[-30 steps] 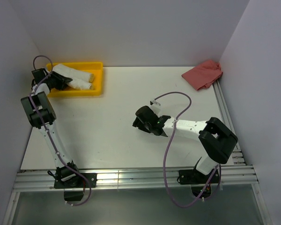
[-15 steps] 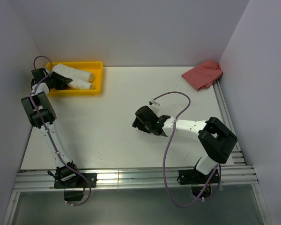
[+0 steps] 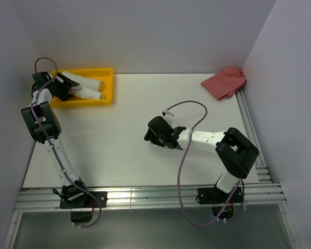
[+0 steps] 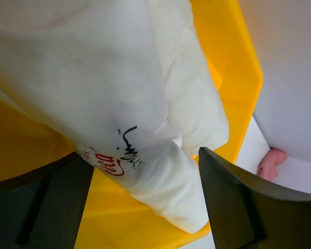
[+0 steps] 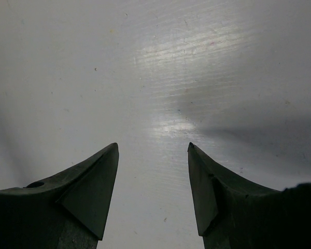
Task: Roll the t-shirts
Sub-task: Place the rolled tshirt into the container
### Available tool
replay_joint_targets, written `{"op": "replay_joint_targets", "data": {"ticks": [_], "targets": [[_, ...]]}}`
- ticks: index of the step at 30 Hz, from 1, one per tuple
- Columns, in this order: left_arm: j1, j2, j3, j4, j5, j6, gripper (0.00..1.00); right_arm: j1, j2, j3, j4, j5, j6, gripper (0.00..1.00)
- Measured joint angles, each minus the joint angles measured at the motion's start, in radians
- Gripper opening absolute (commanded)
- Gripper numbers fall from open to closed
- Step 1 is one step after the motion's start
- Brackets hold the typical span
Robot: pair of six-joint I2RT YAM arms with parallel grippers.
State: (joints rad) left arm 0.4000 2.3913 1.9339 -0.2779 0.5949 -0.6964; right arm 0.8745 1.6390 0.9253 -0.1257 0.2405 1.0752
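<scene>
Two rolled white t-shirts (image 3: 85, 86) lie in the yellow tray (image 3: 107, 98) at the back left. In the left wrist view the nearer t-shirt (image 4: 160, 176), with a small red print, rests on the tray floor (image 4: 109, 218) and a plain roll (image 4: 192, 98) lies beside it. My left gripper (image 3: 62, 88) is over the tray's left end, its jaws open wide on either side of the printed roll (image 4: 145, 155), with yellow showing beside the right finger (image 4: 233, 202). My right gripper (image 3: 148, 136) hovers open over bare table (image 5: 153, 146), nothing between its fingers.
A crumpled pink-red cloth (image 3: 225, 82) lies at the back right corner of the table, and shows as a small patch (image 4: 272, 162) in the left wrist view. White walls close in the left, back and right sides. An aluminium rail (image 3: 145, 196) runs along the near edge.
My left gripper has opened at the rolled t-shirt in the tray. The right arm has shifted a little to the left.
</scene>
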Motion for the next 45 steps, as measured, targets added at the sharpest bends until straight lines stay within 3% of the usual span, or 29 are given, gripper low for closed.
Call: {"op": "replay_joint_targets", "data": {"ticks": [6,21,33,37,45], "targets": [[-0.002,-0.048,0.000,-0.052,-0.072,0.035,0.98,0.000,0.042,0.034,0.006,-0.014,-0.011,0.63],[-0.010,-0.134,-0.008,-0.174,-0.237,0.127,0.99,-0.005,0.084,0.086,0.032,-0.068,-0.030,0.64],[-0.049,-0.409,-0.110,-0.230,-0.208,0.384,0.99,-0.024,0.055,0.077,0.082,-0.092,-0.045,0.65],[-0.140,-0.577,-0.272,-0.251,-0.186,0.509,0.99,-0.029,-0.005,0.069,0.083,-0.081,-0.051,0.65],[-0.438,-0.874,-0.584,-0.315,-0.111,0.695,0.99,-0.038,-0.209,0.062,0.034,0.011,-0.079,0.69]]}}
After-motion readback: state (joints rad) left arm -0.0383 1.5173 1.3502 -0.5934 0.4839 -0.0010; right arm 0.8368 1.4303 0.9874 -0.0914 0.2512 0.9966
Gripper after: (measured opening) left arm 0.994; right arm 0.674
